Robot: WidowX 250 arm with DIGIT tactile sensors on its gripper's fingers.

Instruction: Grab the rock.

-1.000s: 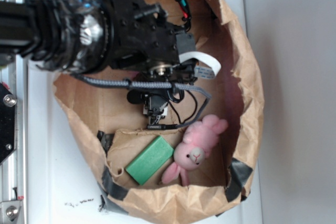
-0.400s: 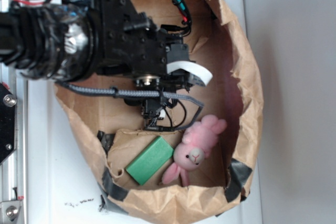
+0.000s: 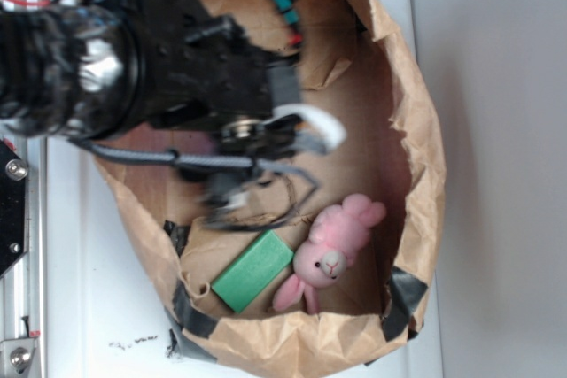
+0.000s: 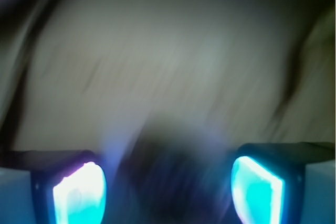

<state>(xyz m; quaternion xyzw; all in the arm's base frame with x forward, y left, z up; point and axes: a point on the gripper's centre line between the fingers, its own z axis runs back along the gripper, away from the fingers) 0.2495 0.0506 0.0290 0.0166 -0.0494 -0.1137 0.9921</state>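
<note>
Rock (image 4: 173, 174) shows only in the wrist view, as a dark, badly smeared lump low in the frame, sitting between the two glowing fingertips (image 4: 79, 195) and roughly centred in the gap, perhaps slightly nearer the left-hand one. Blur hides its outline, its grain and whether either pad touches it. In the exterior view it cannot be picked out; it presumably lies under the gripper (image 3: 232, 201), on the cardboard floor of the brown paper bag (image 3: 416, 130), in the left half of the bag's interior. Fingers stand well apart, spread wide on either side of the dark lump, holding nothing that can be seen. Arm (image 3: 106, 68) fills the upper left of the exterior view, with grey braided cable (image 3: 177, 159) slung across below it and a white ribbon cable (image 3: 314, 121) curling to the right. Green block (image 3: 252, 270) lies near the gripper, below and a little right of it; pink plush bunny (image 3: 332, 250) is just beside the block's right end, close to the bag's lower wall. Judgement on the step in hand: both views are smeared, so let the wrist settle before closing. Keep the rock centred between the pads, lower until the pads flank its widest part, then close squarely. A small roundish, grainy lump may squirt sideways under an off-centre pinch. Steer clear of the green block's upper corner.
</note>
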